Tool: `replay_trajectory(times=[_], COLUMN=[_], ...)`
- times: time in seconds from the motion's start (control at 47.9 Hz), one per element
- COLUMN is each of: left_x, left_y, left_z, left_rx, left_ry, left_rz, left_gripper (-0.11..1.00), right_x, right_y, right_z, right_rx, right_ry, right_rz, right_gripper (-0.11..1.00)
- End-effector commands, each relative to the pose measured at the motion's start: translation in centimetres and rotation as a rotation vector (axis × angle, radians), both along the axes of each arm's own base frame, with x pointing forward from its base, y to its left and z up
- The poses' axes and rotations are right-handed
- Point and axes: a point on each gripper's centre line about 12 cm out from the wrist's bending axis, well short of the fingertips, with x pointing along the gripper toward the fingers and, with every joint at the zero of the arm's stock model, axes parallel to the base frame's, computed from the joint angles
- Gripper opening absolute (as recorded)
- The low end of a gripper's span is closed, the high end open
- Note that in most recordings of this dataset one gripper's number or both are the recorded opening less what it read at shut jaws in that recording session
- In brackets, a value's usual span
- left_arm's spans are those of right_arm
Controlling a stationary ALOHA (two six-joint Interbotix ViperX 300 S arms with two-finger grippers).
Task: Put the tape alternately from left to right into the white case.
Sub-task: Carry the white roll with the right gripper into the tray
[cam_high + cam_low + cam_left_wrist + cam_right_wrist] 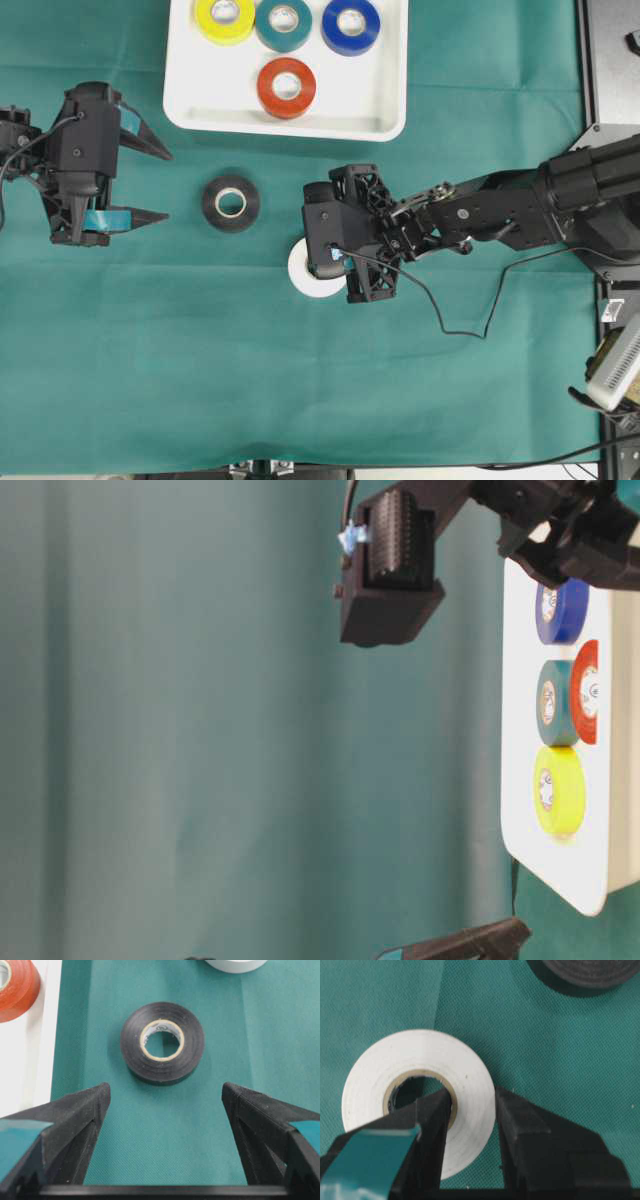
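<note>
Right gripper (470,1110) clamped on the white tape roll's (417,1092) wall, below the white case (385,105).

One jaw sits in the roll's core, the other outside; the left gripper (165,1110) waits with jaws wide apart before the black roll (162,1042). Four rolls lie in the case. The grip is shallow, so the roll could tilt or slip out when lifted.

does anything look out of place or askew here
Nothing stands out. Four tape rolls lie flat in the white case: yellow, teal and blue in a row, red below them. The black roll lies flat on the cloth, and the right tool grips the white roll's wall.
</note>
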Motion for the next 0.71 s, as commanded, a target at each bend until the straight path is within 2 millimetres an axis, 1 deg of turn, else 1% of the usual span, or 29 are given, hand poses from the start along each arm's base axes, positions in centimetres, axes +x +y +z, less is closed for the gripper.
replay_trajectory(times=[0.0,0.125,0.209,0.521,0.688], left_x=[0.2,0.2,0.2,0.2,0.2], left_y=[-0.1,-0.1,-0.1,-0.1,-0.1], left_z=[0.6,0.6,0.6,0.6,0.6], left_rx=[-0.002,-0.002,0.0,-0.002,0.0], left_ry=[-0.025,-0.023,-0.023,-0.023,-0.023], left_rz=[-0.002,-0.002,-0.003,-0.002,-0.003], left_gripper=[0.75,0.75,0.75,0.75,0.75], right_x=[0.7,0.7,0.6,-0.1,-0.5], right_y=[0.0,0.0,0.0,-0.3,-0.5], right_z=[1.8,2.4,3.3,7.8,8.8], right_rx=[0.012,0.015,0.018,0.012,0.006], right_ry=[-0.054,-0.07,-0.089,-0.17,-0.18], right_rz=[-0.004,-0.004,-0.005,-0.024,-0.034], right_gripper=[0.24,0.24,0.24,0.24,0.23])
